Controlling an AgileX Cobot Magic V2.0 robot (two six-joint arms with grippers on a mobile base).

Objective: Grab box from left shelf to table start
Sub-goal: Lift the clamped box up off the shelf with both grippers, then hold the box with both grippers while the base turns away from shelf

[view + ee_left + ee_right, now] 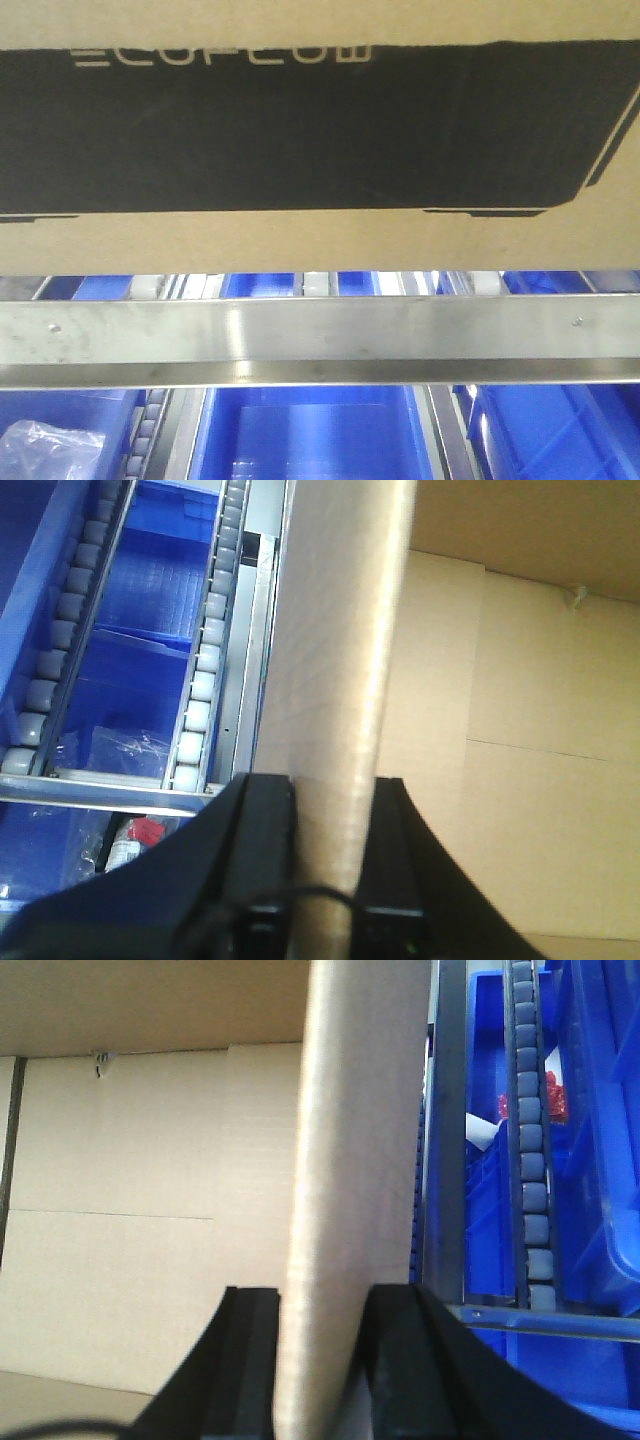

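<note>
Well below box [300,130], bag [45,447] in bin [95,408]

Bright, slightly soft; glare streak on the shelf rail [235,335], slight blur on the box wall [340,680].

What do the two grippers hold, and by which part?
The left gripper and the right gripper each clamp one wall edge of the brown cardboard box.

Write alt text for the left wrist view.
The left gripper clamps the box by one cardboard wall, seen edge-on up the middle of the picture. To the right is the box's bare brown inside. To the left are roller tracks of the shelf, with blue bins beneath.
</note>
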